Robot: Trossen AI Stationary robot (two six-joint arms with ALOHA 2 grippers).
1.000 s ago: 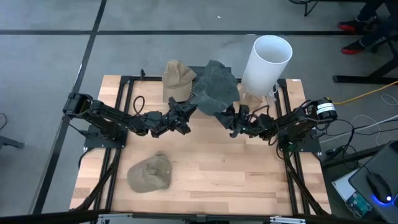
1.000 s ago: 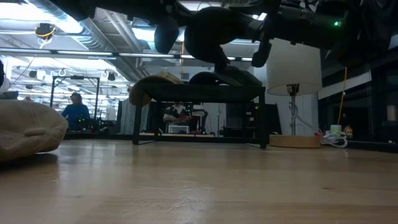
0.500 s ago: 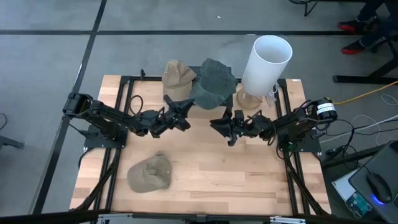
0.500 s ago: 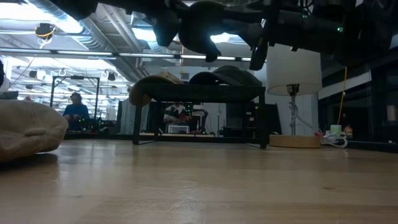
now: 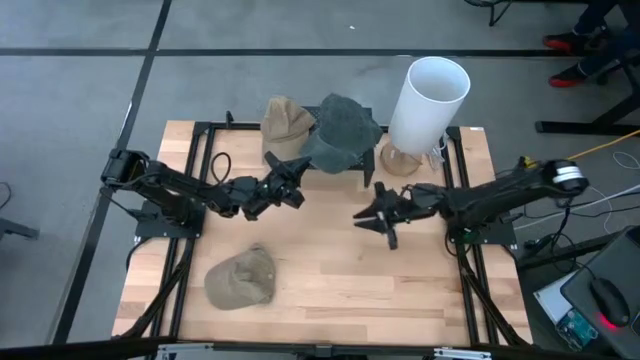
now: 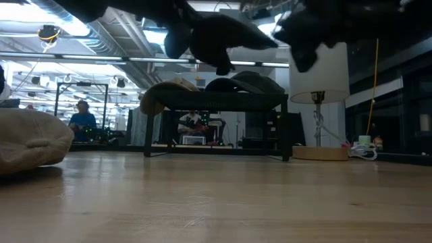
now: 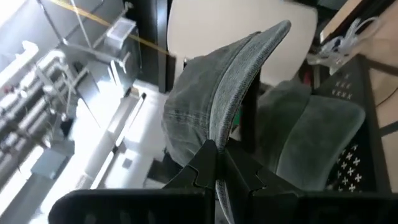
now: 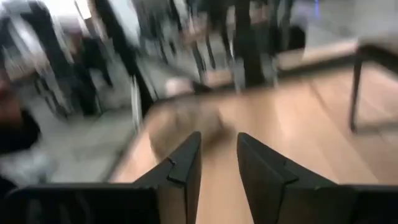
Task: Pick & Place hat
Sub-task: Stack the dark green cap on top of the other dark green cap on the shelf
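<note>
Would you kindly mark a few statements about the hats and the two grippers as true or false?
1. The left gripper is shut on the grey hat. True.
2. The right gripper holds a hat. False: it is open and empty, over bare table.
3. A tan hat lies on the table's front left part. True.
4. The white cylinder lies on its side. False: it stands upright at the table's back right.
5. A second tan hat sits on the black rack beside the grey hat. True.
</note>
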